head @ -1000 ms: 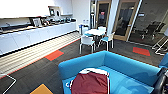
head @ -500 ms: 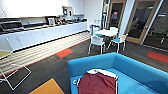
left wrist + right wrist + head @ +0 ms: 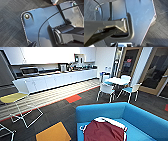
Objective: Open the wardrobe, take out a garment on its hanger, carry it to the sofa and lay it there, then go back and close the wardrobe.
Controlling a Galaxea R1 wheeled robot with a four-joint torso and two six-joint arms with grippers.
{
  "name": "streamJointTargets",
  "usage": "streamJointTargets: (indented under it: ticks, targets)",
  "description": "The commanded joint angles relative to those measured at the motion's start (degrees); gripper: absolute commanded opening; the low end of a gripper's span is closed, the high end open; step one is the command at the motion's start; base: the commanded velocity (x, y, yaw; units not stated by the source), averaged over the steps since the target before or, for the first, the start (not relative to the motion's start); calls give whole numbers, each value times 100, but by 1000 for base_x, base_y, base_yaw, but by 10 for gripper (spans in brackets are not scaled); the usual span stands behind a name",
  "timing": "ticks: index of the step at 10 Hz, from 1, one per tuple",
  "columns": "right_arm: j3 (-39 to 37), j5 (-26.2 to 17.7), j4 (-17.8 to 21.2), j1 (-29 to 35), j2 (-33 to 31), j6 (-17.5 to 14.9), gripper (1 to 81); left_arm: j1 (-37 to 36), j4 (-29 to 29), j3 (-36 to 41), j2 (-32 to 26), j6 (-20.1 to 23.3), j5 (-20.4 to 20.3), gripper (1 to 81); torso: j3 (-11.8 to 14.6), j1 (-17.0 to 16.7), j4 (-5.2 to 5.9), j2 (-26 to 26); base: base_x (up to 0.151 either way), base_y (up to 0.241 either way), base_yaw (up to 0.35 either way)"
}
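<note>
The turquoise sofa [image 3: 140, 119] stands at the lower right of the head view. The maroon garment [image 3: 103, 132] lies spread on its seat, with a white sleeve or trim [image 3: 112, 122] along its far edge. At the garment's left end a thin white curve pokes out, apparently the hook of the hanger [image 3: 84, 128]. Nothing holds the garment. The left wrist view looks down on the robot's own dark plate [image 3: 41, 25] over grey carpet. The right wrist view also has that plate [image 3: 139, 18] above carpet.
A white kitchen counter [image 3: 57, 79] runs along the back wall. A white table [image 3: 116, 80] with white chairs [image 3: 106, 89] stands beyond the sofa. A wire chair with a yellow seat [image 3: 12, 98] is at the left. An orange square [image 3: 52, 133] lies low in front. Glass doors [image 3: 156, 72] are at the right.
The whole head view has shifted to the right, so the camera has turned left. The garment still lies on the sofa in the same place.
</note>
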Motion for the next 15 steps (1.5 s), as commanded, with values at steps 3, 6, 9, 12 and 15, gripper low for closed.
streamJointTargets:
  ticks: [3, 6, 9, 12, 15]
  targets:
    - [26, -305, 20, 69, -34, 10, 811, -213, 12, -10, 11, 21, 266, 811, 0, 1, 0, 0, 0, 0, 305]
    - [17, -313, 29, 60, -78, 18, 811, -222, 20, -10, 38, 21, 266, 811, 0, 1, 0, 0, 0, 0, 305]
    - [0, -305, 29, 25, -113, 45, 811, -239, 29, -10, 99, 48, 275, 811, 0, 1, 0, 0, 0, 0, 305]
    - [0, -305, 29, 33, -122, 62, 811, -257, 38, -10, 143, 56, 275, 811, 0, 1, 0, 0, 0, 0, 305]
    - [0, -305, 29, 42, -113, 62, 811, -257, 38, -10, 152, 65, 275, 811, 0, 1, 0, 0, 0, 0, 305]
